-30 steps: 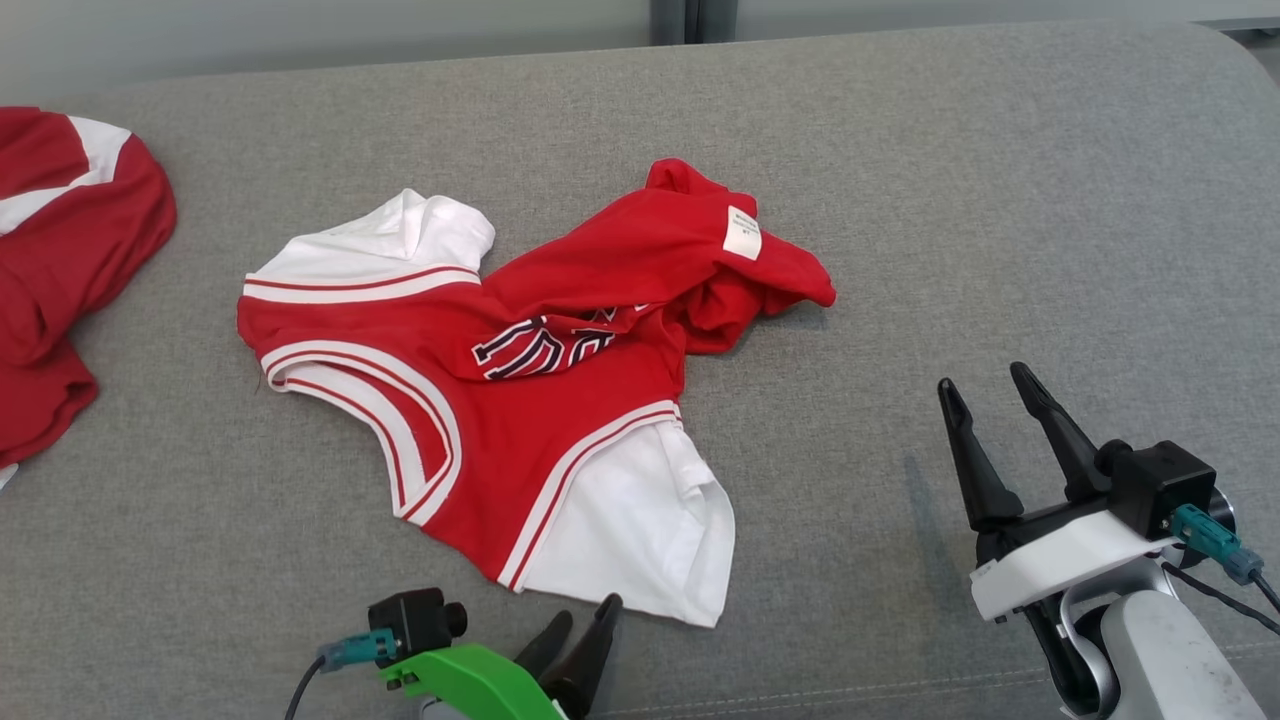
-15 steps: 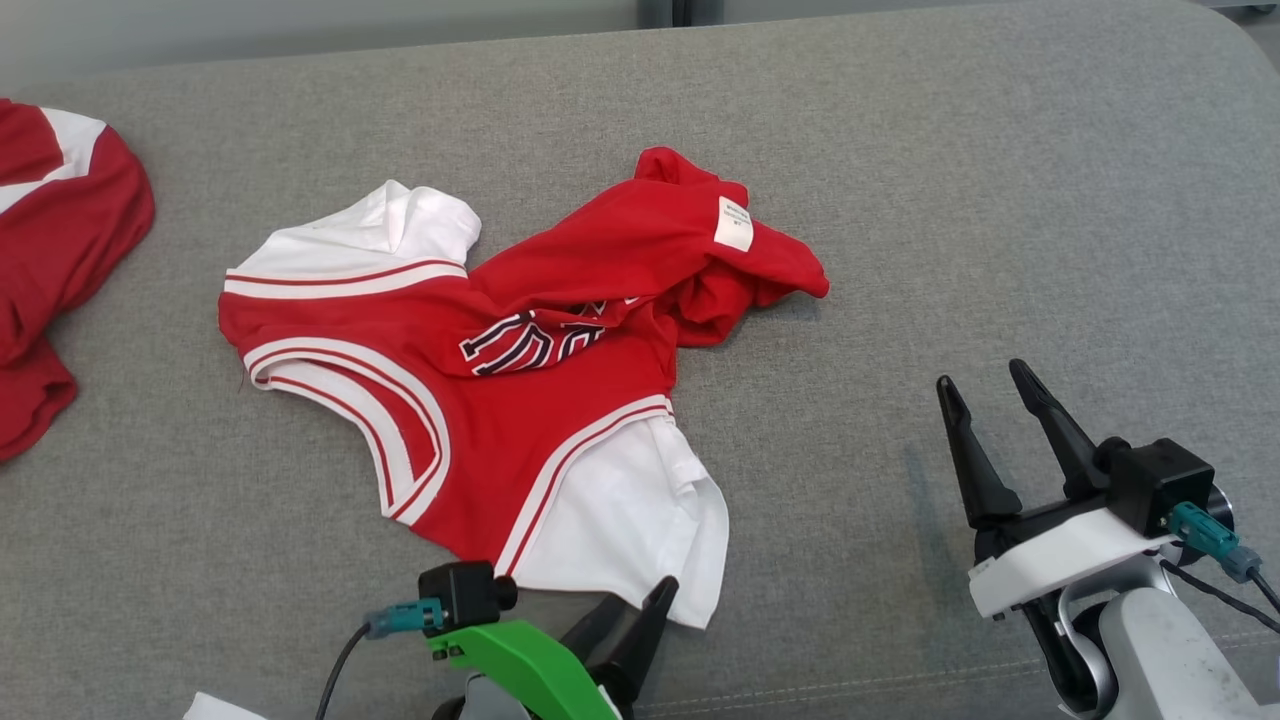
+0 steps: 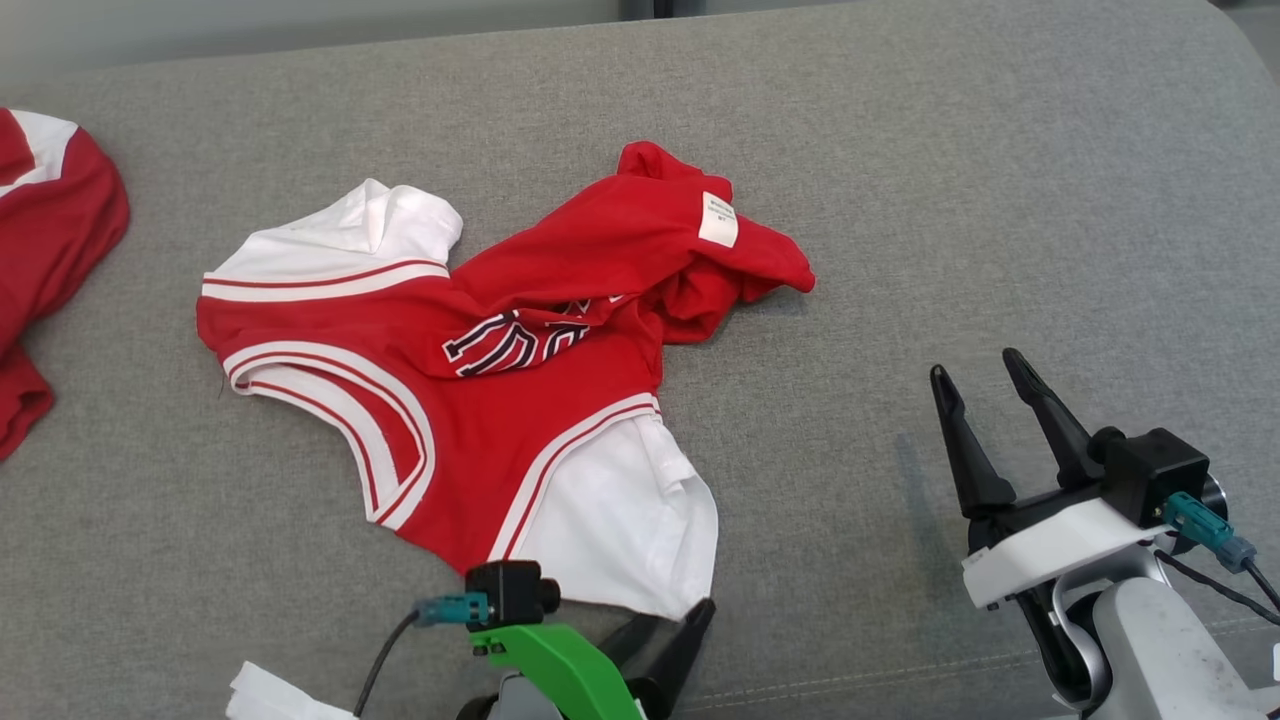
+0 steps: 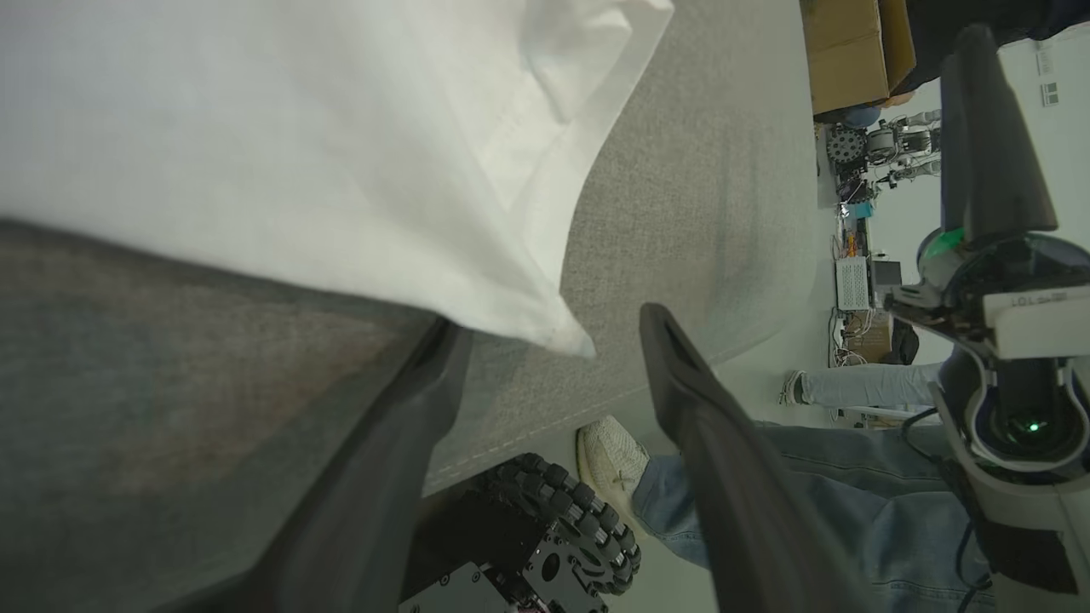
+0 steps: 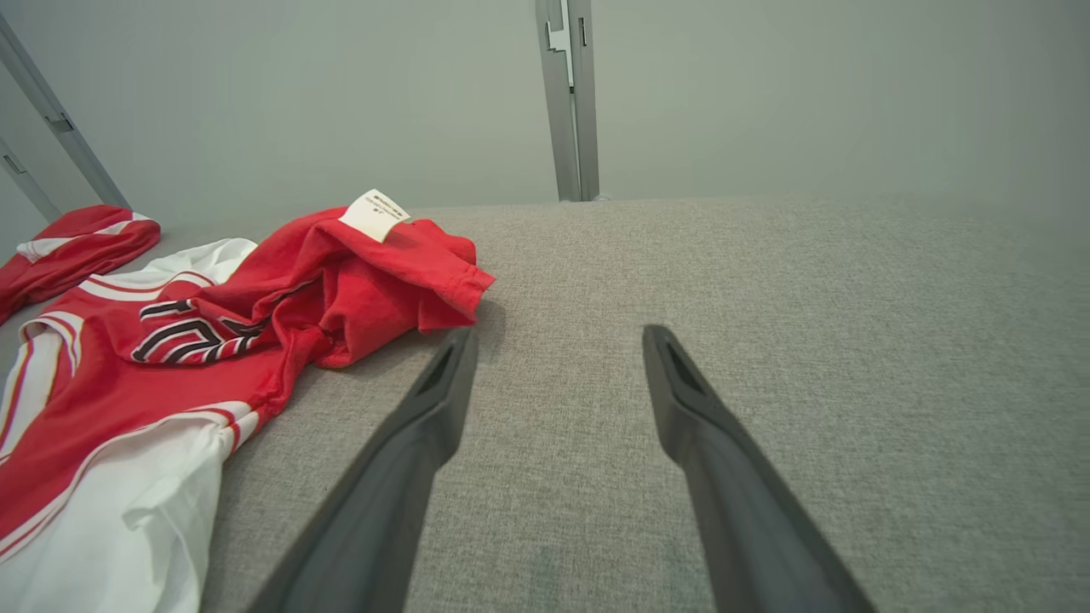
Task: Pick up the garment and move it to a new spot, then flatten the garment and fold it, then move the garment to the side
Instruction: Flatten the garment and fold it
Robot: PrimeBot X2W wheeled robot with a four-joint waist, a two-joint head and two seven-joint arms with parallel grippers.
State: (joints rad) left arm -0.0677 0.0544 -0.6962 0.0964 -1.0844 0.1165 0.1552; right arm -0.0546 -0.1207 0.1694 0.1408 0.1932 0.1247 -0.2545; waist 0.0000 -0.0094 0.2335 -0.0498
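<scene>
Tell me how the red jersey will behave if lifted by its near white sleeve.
Probably floppy: the jersey lies crumpled, its red end bunched up, so it should drape and hang from one pinch. Likely light, as the white sleeve looks like thin fabric. Pushed, it may wrinkle on the textured grey cushion rather than slide.

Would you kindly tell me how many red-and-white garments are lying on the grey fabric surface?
2. A crumpled red-and-white jersey lies in the middle; a second red-and-white garment lies at the far left, cut off by the head view's edge. More may lie out of frame.
</scene>
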